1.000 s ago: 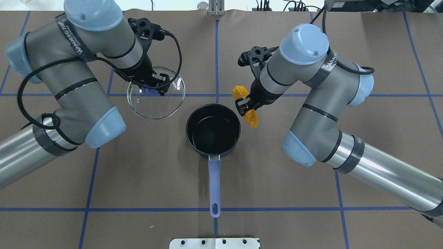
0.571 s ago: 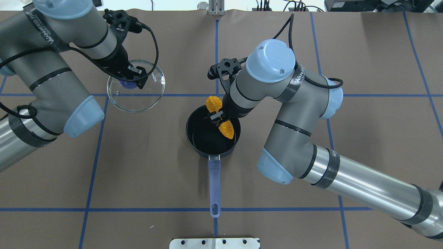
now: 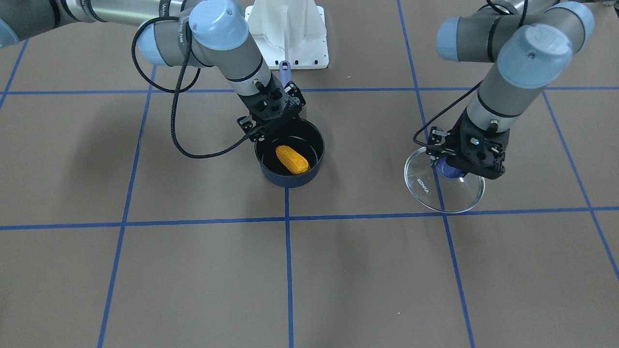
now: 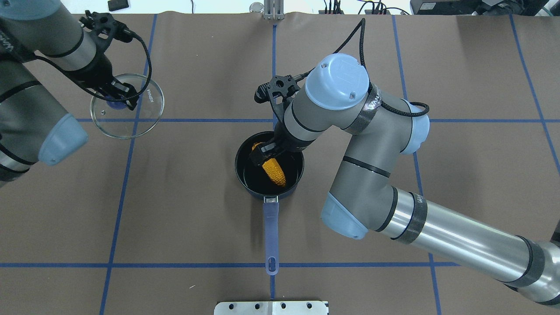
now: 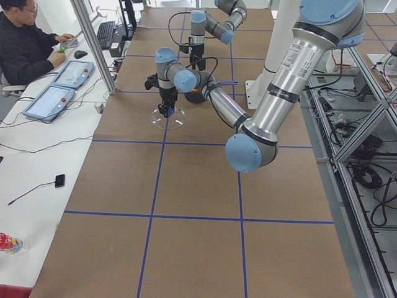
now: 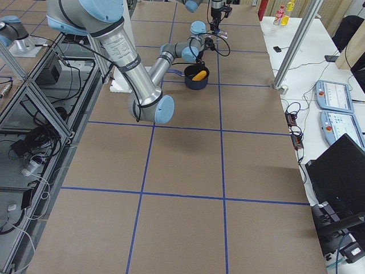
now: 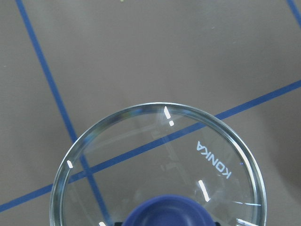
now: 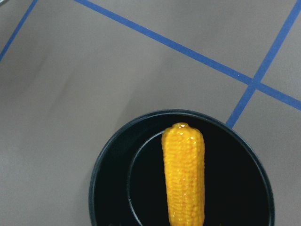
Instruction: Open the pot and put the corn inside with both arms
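1. The left fingers (image 4: 127, 99) are clamping the blue knob (image 7: 164, 213) of the glass lid (image 4: 131, 127), one finger on either side of it.
2. The lid is hanging knob-up beneath those fingers, with its "KONKA" lettering showing on the glass. Its rim is well clear of the table (image 3: 193, 270).
3. The right fingers (image 4: 262, 153) are open above the mouth of the pot (image 3: 286, 181), at the side of the rim away from the handle (image 4: 271, 227). In the overhead view they are crossing over one end of the corn (image 3: 292, 159).
4. Those fingers are showing black against the pot's black interior, and they are standing released above the corn.
5. The corn is lying slantwise low inside the pot, with both ends within the rim.
6. The pot is standing upright near the middle of the table, and its handle is pointing straight back toward the robot's base.
7. The lid is hanging well apart from the pot, on the robot's left, over a crossing of the blue tape lines (image 4: 197, 120).
8. The left arm (image 3: 522, 63) is bending steeply down onto the lid.
9. The right arm (image 4: 393, 183) is stretching in from the robot's right, with its wrist leaning over the pot's far rim.
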You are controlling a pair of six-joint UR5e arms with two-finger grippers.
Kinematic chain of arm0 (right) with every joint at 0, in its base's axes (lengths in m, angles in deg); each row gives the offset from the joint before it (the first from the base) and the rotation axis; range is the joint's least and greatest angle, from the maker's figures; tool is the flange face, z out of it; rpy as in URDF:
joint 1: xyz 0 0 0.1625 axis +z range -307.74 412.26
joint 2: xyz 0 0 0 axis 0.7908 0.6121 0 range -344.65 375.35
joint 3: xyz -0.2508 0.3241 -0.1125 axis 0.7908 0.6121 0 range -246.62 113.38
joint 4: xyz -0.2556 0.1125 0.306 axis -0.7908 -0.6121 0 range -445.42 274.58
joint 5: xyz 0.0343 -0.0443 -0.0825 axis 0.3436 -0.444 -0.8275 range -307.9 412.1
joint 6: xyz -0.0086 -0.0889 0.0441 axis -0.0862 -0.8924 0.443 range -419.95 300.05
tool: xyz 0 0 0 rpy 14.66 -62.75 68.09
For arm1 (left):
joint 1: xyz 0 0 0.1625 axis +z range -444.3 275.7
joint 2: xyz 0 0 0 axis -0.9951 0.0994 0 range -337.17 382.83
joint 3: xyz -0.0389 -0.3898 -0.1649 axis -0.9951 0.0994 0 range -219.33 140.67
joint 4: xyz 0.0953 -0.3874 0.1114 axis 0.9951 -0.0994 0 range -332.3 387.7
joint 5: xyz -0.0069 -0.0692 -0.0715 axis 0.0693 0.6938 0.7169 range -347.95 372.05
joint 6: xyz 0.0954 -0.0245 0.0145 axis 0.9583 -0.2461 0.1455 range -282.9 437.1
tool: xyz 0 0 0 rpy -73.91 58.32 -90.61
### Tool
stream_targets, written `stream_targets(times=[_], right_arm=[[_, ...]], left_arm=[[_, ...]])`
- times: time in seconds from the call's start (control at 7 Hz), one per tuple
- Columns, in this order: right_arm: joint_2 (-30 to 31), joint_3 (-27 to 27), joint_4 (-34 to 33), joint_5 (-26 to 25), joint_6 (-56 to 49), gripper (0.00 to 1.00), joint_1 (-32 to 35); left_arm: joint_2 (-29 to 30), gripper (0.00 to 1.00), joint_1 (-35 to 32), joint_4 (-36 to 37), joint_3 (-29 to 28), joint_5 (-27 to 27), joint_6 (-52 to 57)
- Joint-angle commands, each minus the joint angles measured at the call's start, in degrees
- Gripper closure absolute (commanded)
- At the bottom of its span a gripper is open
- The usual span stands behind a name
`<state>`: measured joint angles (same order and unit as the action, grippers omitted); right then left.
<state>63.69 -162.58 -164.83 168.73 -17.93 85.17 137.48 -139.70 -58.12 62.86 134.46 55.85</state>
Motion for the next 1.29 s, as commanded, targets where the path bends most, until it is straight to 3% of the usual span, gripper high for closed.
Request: stream_targets(times=[0.0, 0.43, 1.14], right_arm=[[0.1, -0.72, 0.04, 0.0, 0.17, 0.0, 0.84], [1.58, -1.78, 0.13, 0.08, 0.43, 0.0, 3.65], [2.38, -1.87, 0.13, 0.08, 0.35, 0.0, 6.03]], left_arm=[[-8.79, 0.45, -1.99, -8.08, -0.84, 1.16, 3.22], [-18.83, 0.45, -2.6, -16.54, -2.33, 5.53, 6.19], [-19.29, 0.41, -2.79, -16.56, -6.12, 7.58, 7.53]])
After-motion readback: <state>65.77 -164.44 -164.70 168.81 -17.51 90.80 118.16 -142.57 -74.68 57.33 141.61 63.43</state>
